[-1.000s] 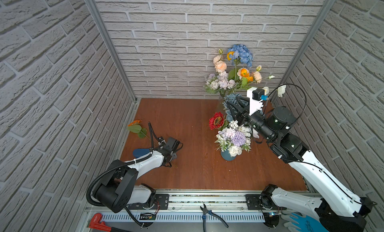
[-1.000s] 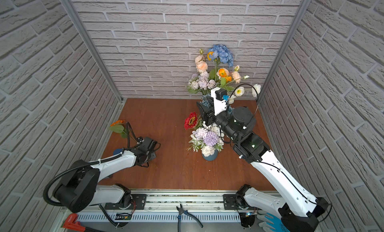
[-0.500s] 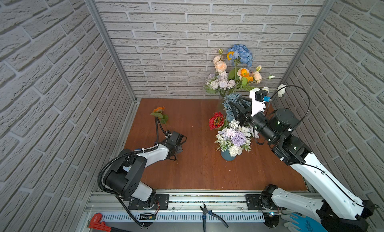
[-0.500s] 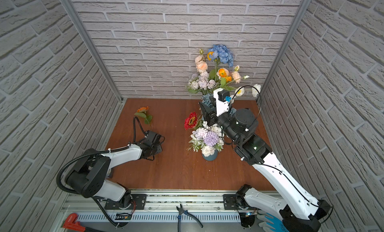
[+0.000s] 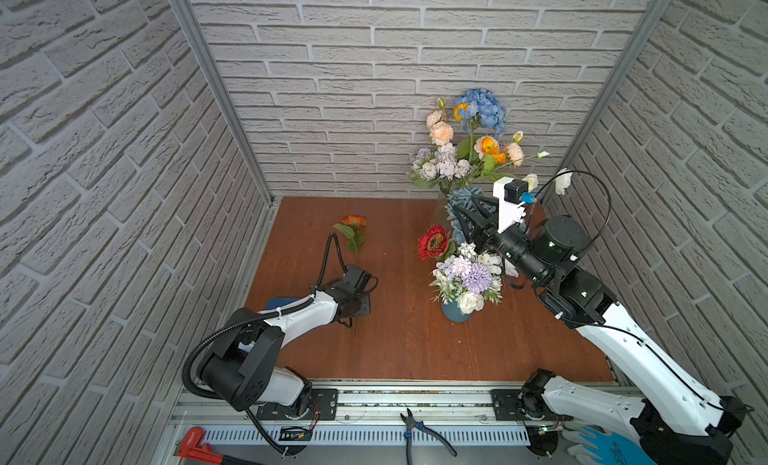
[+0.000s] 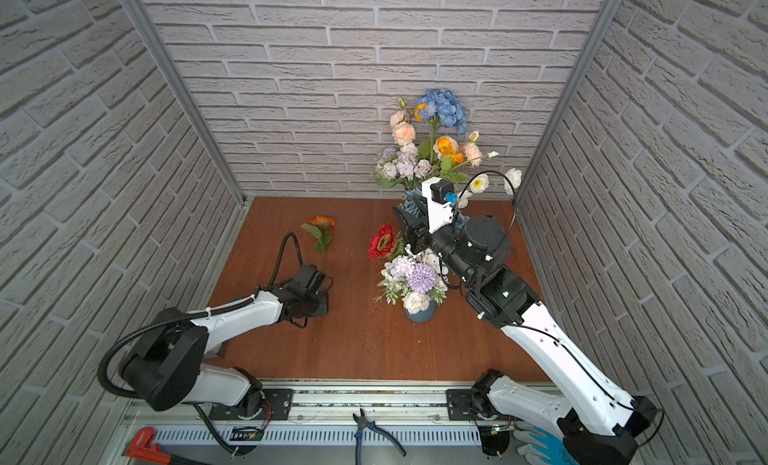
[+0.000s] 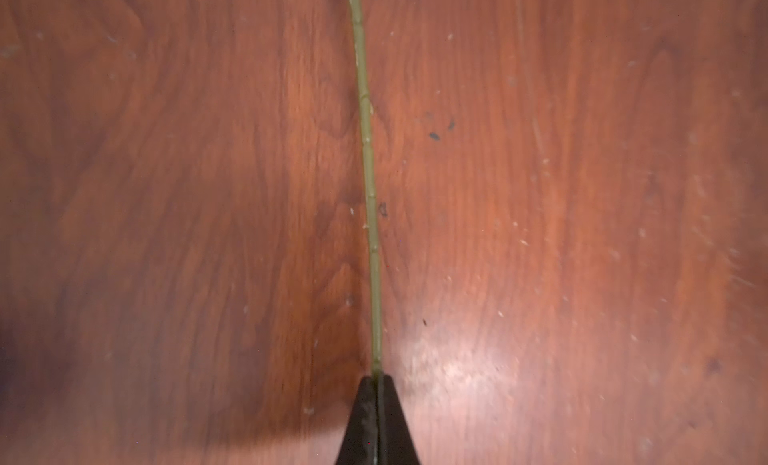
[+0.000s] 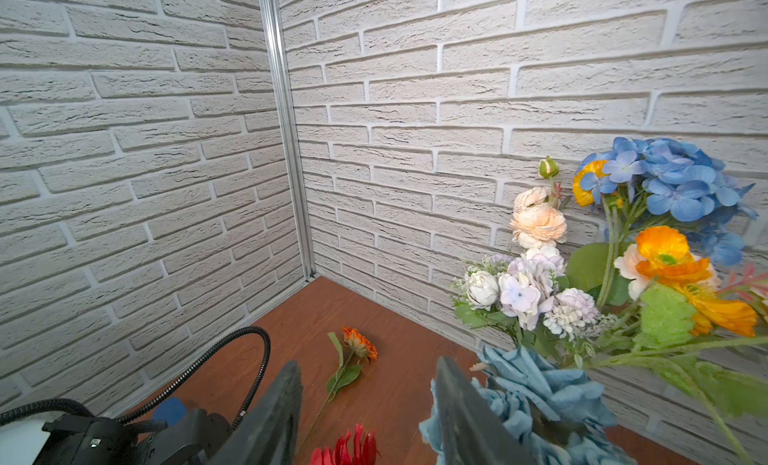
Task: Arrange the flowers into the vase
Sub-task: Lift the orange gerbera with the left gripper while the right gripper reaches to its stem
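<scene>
Your left gripper [image 7: 377, 377] is clenched on the stem of the orange flower [image 5: 353, 222]; your right gripper [image 8: 370, 365] stands released and empty.
The left wrist view cuts off the bloom and shows only the green stem [image 7: 368, 172] over the table [image 5: 399, 342], well apart from the blue vase [image 5: 455, 314]. Your right arm hides the base of the tall bouquet [image 5: 446, 163]. The flower is not lifted.

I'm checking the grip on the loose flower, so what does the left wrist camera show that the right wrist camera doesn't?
Left wrist only: the left claw shut on the orange daisy's stem. Right wrist only: the daisy's bloom, the blue hydrangea, brick walls, the open right claw. Both: that stem and the wooden table.
</scene>
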Motion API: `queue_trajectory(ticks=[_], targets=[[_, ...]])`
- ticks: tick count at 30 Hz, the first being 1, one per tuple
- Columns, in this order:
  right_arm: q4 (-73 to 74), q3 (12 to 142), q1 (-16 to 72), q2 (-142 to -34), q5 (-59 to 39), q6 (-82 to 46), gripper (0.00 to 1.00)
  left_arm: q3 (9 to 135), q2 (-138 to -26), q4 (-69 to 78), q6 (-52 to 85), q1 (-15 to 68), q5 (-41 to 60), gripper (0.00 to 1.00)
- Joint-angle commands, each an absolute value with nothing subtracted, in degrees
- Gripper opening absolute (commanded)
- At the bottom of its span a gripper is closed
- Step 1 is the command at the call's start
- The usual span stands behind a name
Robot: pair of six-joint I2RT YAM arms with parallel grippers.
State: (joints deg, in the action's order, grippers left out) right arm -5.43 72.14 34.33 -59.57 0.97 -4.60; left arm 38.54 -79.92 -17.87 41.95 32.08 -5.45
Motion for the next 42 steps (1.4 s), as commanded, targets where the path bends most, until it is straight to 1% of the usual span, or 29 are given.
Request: queue_trajectory(ticks=[1, 4, 7, 11, 15, 19, 24, 28, 31, 35, 42], targets=[[-2.95, 72.78, 34.21, -61.07, -4.81, -7.85, 0.53, 41.31, -77.07, -20.17, 40.48, 30.98, -4.45, 0.00], [-3.08, 73.45, 34.28, -63.60, -9.46, -12.12, 0.50, 41.87, -75.47, -19.09, 41.16, 29.28, -3.31, 0.00], [-2.81, 73.80, 34.65, -67.31, -14.29, -16.51, 0.45, 41.93, -74.56, -18.11, 41.45, 27.92, -2.64, 0.00], [-2.16, 74.39, 37.55, -73.48, -16.10, -22.08, 0.42, 40.73, -73.42, -16.83, 41.73, 26.64, -2.32, 0.00], [-4.04, 77.20, 43.06, -80.42, -12.03, -21.98, 0.42, 37.61, -72.28, -14.15, 42.86, 25.68, -2.03, 0.00], [-6.37, 80.76, 46.70, -87.97, -6.96, -23.29, 0.39, 33.53, -70.79, -10.08, 44.71, 25.24, -1.86, 0.00], [-11.22, 87.74, 49.71, -95.84, -4.87, -21.09, 0.38, 30.29, -69.27, -5.98, 46.45, 24.52, -1.02, 0.00], [-14.67, 91.24, 51.75, -100.89, -0.62, -20.02, 0.37, 29.12, -68.41, -4.49, 46.63, 24.00, -0.50, 0.00], [-17.76, 93.87, 53.21, -103.61, 2.04, -17.71, 0.38, 28.22, -67.47, -3.61, 46.67, 23.61, -0.18, 0.00], [-18.22, 94.60, 53.70, -105.46, 3.61, -18.54, 0.40, 26.88, -65.81, -3.41, 46.54, 23.10, -0.21, 0.00], [-21.86, 97.23, 54.93, -109.05, 9.32, -17.75, 0.41, 24.40, -62.08, -4.87, 46.93, 21.15, -0.75, 0.00]])
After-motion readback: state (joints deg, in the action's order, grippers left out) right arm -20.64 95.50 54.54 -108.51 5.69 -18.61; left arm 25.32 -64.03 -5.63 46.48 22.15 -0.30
